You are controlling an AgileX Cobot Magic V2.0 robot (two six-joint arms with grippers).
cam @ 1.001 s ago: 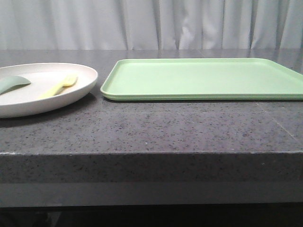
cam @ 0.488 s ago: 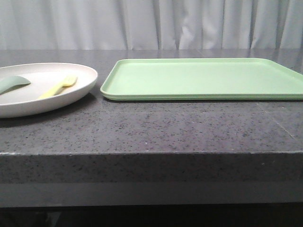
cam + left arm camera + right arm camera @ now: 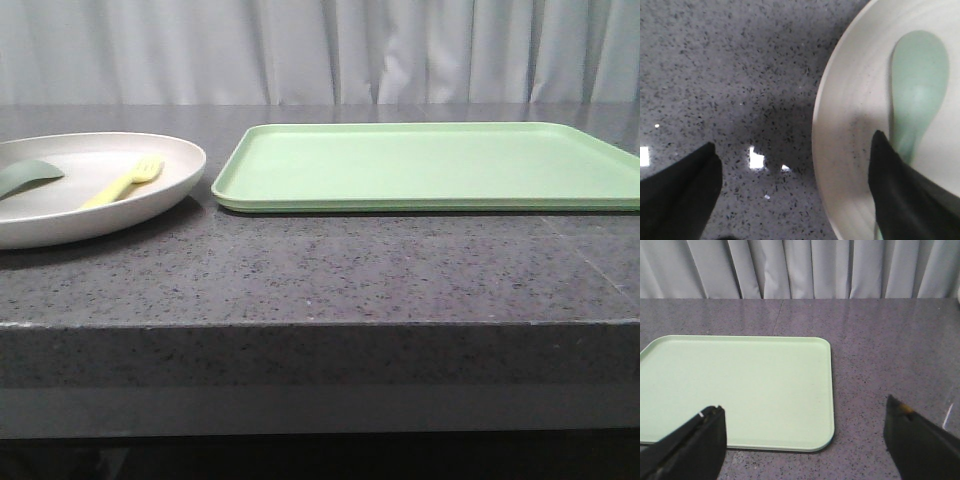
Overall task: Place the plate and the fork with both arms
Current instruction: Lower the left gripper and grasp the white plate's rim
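Note:
The cream plate [image 3: 170, 190] rests on the dark stone table at the front view's left edge. On it lie the pale-yellow fork [image 3: 125, 182] and a grey-green spoon [image 3: 25, 177]. Neither gripper shows in the front view. In the left wrist view my left gripper [image 3: 792, 150] is open and straddles the rim of the plate [image 3: 850, 115]. One finger [image 3: 900, 195] hangs over the plate beside the handle of the spoon [image 3: 920, 75], the other finger [image 3: 682, 190] over bare table. My right gripper [image 3: 802, 405] is open and empty, above the near corner of the green tray [image 3: 740, 385].
The flat light-green tray [image 3: 430, 165] lies empty to the right of the plate, a small gap apart. The table's front edge [image 3: 320, 322] runs across the front view. Grey curtains hang behind the table.

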